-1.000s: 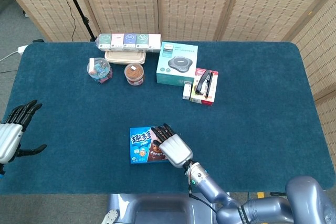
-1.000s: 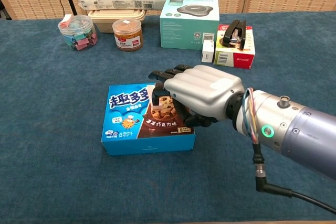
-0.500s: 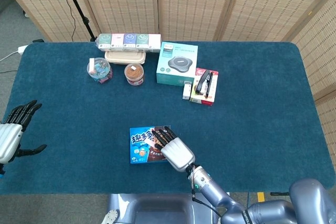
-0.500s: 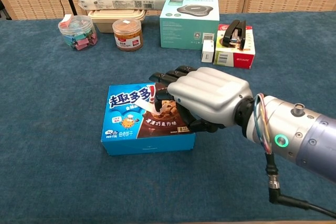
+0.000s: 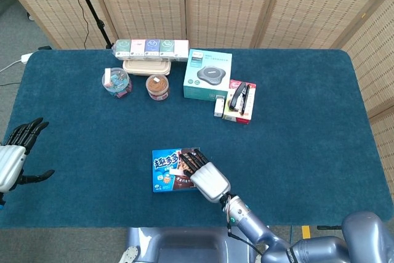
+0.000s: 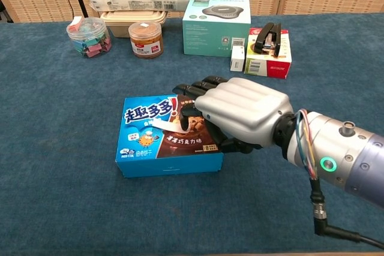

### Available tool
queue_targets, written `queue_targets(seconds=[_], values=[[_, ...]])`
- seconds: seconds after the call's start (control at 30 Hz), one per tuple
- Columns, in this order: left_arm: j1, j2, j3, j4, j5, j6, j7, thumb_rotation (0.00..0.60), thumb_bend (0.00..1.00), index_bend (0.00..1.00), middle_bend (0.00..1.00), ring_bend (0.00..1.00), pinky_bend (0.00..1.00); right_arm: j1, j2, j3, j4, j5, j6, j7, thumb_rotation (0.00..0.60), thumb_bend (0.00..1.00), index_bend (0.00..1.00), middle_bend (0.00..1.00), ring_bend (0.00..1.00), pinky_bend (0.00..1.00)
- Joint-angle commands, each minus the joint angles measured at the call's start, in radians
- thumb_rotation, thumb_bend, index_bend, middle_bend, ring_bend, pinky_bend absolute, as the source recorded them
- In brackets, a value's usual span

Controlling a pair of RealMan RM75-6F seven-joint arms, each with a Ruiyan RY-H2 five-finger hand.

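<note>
A blue cookie box point(image 5: 165, 170) point(image 6: 147, 142) lies flat on the dark blue table point(image 5: 295, 152), near its front edge. My right hand point(image 5: 208, 178) point(image 6: 240, 109) lies over the box's right end, with dark fingers point(image 6: 195, 91) curled on its top and the thumb against its right side. The box sits on the cloth, not lifted. My left hand point(image 5: 12, 161) hangs above the table's left edge with its fingers spread and nothing in it; only the head view shows it.
At the back stand a teal box point(image 5: 207, 75) point(image 6: 217, 19), a stapler on a red-and-white box point(image 5: 240, 100) point(image 6: 268, 43), a small white box point(image 6: 237, 58), a brown-lidded jar point(image 5: 157, 87) point(image 6: 146, 39), a clear tub of clips point(image 5: 116, 81) point(image 6: 88, 35), and a row of cartons on a food container point(image 5: 151, 46).
My right hand has slid a little back toward me along the box top, uncovering more of its printed name. The box and my left hand have not moved.
</note>
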Motion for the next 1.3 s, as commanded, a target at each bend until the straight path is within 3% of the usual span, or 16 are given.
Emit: queue_targets(seconds=[0.03, 1.3], values=[[-0.001, 0.0, -0.001, 0.0, -0.001, -0.001, 0.0, 0.6, 0.14, 0.0, 0.0, 0.0, 0.0, -0.002, 0.003, 0.006, -0.006, -0.018, 0.004, 0.009, 0.6, 1.0, 0.3, 0.0, 0.0, 0.0], [0.0, 0.001, 0.004, 0.0, 0.007, -0.005, -0.003, 0.6, 0.14, 0.0, 0.0, 0.0, 0.0, -0.052, 0.004, -0.008, 0.03, -0.095, 0.008, -0.055, 0.6, 1.0, 0.32, 0.0, 0.0, 0.0]])
